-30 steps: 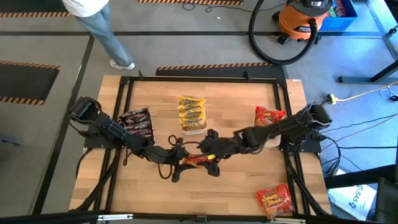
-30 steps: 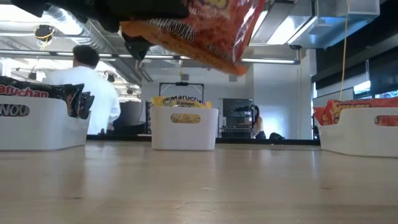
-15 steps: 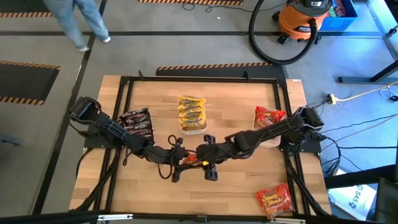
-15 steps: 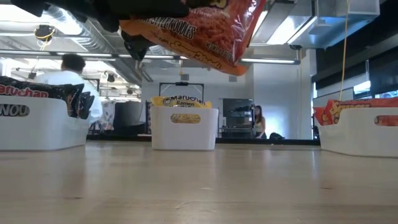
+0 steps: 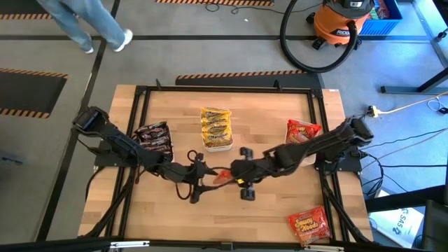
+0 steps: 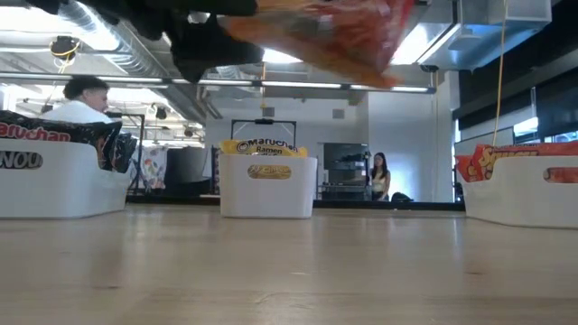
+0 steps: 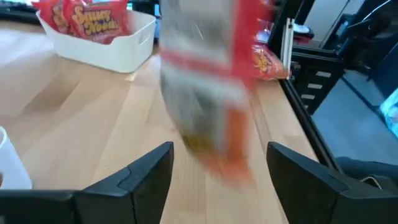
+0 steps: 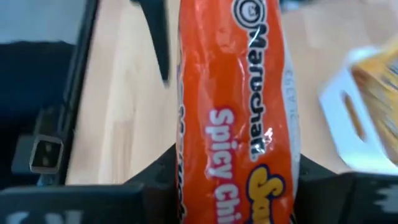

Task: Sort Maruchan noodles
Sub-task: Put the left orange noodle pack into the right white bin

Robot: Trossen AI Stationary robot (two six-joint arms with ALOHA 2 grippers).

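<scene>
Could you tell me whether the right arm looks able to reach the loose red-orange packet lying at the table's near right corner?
Probably not yet: the right gripper is shut on another red-orange noodle packet mid-table, so it must release that before reaching the loose red-orange packet.

The raised packet (image 8: 233, 118) is red-orange with white and yellow lettering. Three white trays (image 6: 268, 190) hold dark brown-black packets (image 5: 154, 137), yellow packets (image 5: 215, 126) and red-orange packets (image 5: 302, 131). The worktop (image 5: 280, 210) is pale wood, black-framed.
</scene>
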